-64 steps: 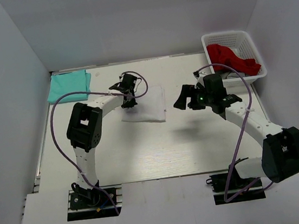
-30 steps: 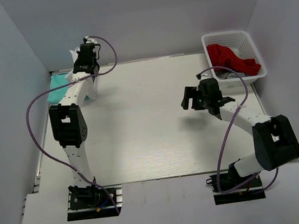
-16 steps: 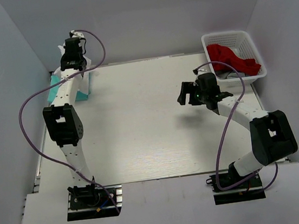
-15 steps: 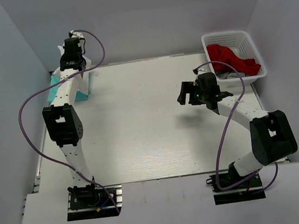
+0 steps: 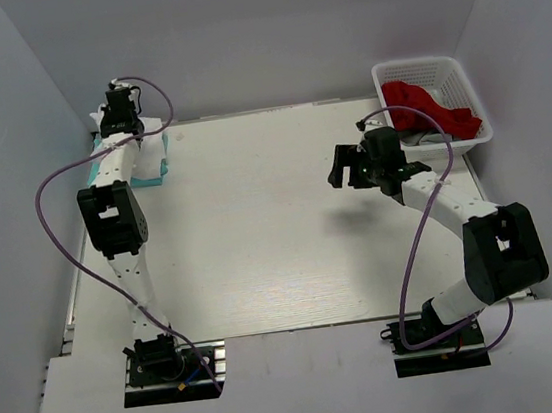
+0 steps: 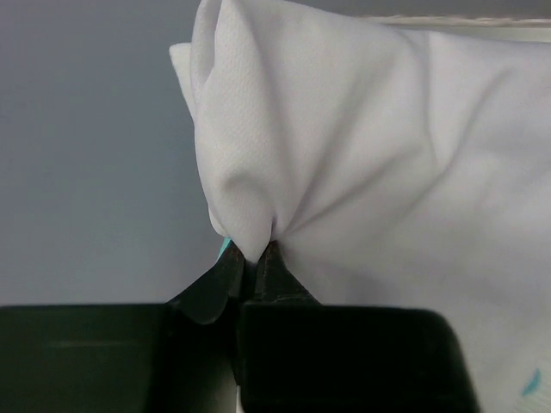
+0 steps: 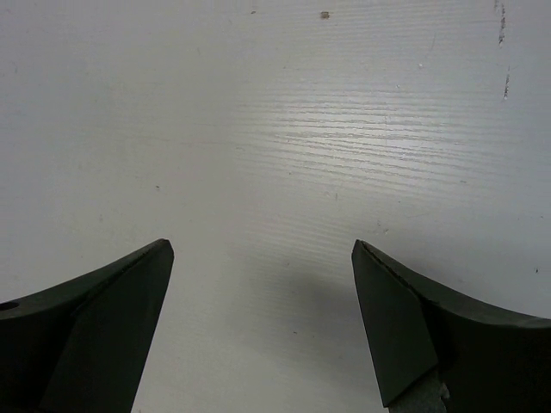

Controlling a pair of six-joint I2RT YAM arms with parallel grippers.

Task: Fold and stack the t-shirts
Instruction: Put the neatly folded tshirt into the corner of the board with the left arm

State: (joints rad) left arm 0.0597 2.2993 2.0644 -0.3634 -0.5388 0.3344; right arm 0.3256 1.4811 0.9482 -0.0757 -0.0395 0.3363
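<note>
My left gripper (image 5: 123, 127) is at the far left corner, shut on a pinched fold of the folded white t-shirt (image 5: 149, 157); the pinch shows in the left wrist view (image 6: 251, 253) with the white cloth (image 6: 362, 163) spreading right. The white shirt hangs over the mint-teal t-shirt (image 5: 99, 172), of which only edges show. A sliver of teal shows in the left wrist view (image 6: 225, 246). My right gripper (image 5: 344, 173) is open and empty above the bare table at the right; its wrist view (image 7: 263, 258) shows only table between the fingers.
A white basket (image 5: 462, 83) at the far right holds red cloth (image 5: 425, 108). White walls enclose the table on the left, back and right. The left arm stretches along the left wall with its purple cable looping out.
My left gripper has carried the white t-shirt from the table's middle to the far left corner and lifted it over the teal shirt. My right gripper has shifted slightly, staying open.
</note>
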